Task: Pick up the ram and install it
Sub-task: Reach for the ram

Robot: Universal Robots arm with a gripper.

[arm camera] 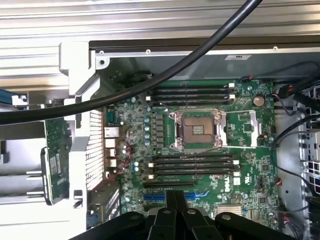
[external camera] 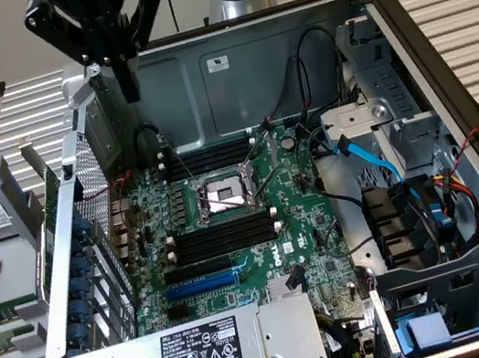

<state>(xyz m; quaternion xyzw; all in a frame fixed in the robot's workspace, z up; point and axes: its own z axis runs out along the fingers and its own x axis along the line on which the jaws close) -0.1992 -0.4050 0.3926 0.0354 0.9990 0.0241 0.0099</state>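
Exterior view: gripper (external camera: 128, 89) hung above the case (external camera: 291, 49) at eleven o'clock from the socket (external camera: 223, 193), fingers (external camera: 126, 74) pressed together, empty. The ram (external camera: 53, 207) stood on edge outside the case wall at nine o'clock, probably to leave its top edge free for pinching.

My pincer (external camera: 129, 92) hangs above the open-topped case (external camera: 291, 49); I see the board (external camera: 312, 222) clear from above. Socket levers (external camera: 265, 165) stick up mid-board. Cables (external camera: 361, 156) and the drive cage (external camera: 396, 119) crowd the exterior view's right; the supply (external camera: 277, 339) walls the near edge.
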